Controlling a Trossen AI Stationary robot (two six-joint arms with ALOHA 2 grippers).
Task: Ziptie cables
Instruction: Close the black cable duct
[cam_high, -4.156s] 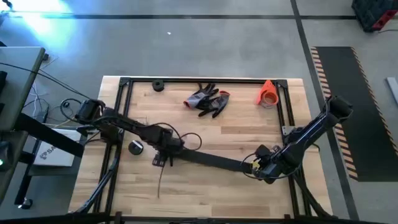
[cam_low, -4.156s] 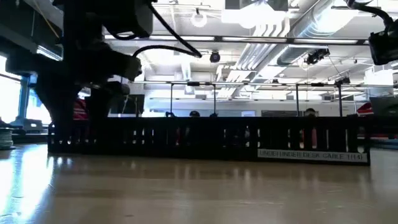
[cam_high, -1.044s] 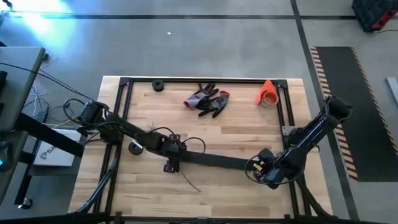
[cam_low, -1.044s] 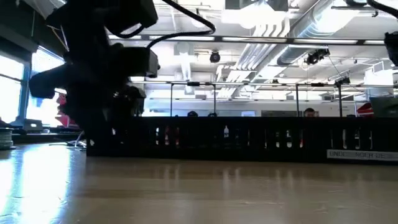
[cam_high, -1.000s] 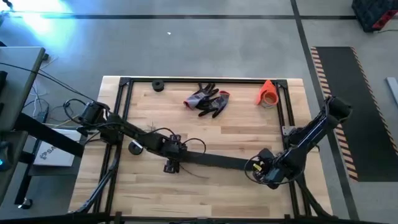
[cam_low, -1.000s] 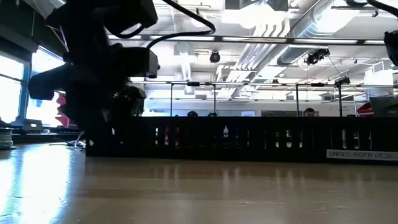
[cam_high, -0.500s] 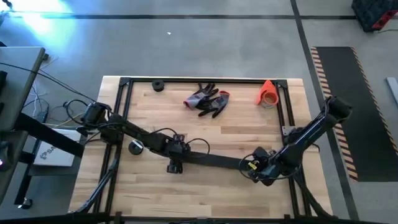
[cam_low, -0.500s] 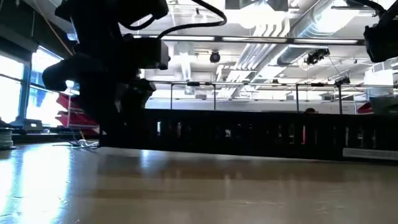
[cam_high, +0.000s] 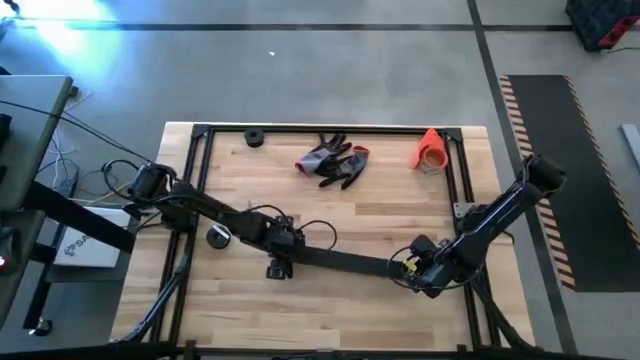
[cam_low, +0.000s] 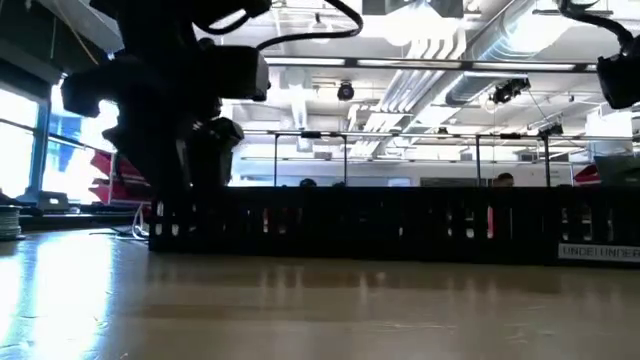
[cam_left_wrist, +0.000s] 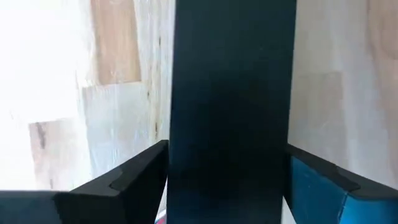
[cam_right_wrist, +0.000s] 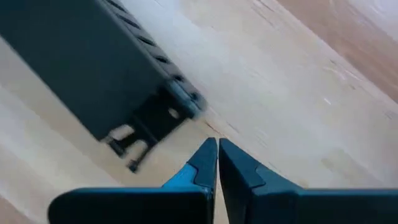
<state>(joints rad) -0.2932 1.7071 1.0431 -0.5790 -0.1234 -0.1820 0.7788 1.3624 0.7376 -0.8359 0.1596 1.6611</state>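
Left pincer (cam_left_wrist: 227, 186) clamped on long black strip (cam_high: 340, 262) mid-surface (cam_high: 330, 205). Right pincer (cam_right_wrist: 217, 163) fingers together, empty, just beside strip's right end. Gloves (cam_high: 333, 161) at far side.

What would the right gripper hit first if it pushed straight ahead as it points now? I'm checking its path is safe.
Probably the bare wooden tabletop. The right gripper, fingers shut, points just past the end of the black slotted strip, which lies slightly aside; depth is unclear.

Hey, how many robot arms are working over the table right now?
2. The left hand clamps one end of the long flat black slotted strip; the right hand, shut, sits by the strip's other end.
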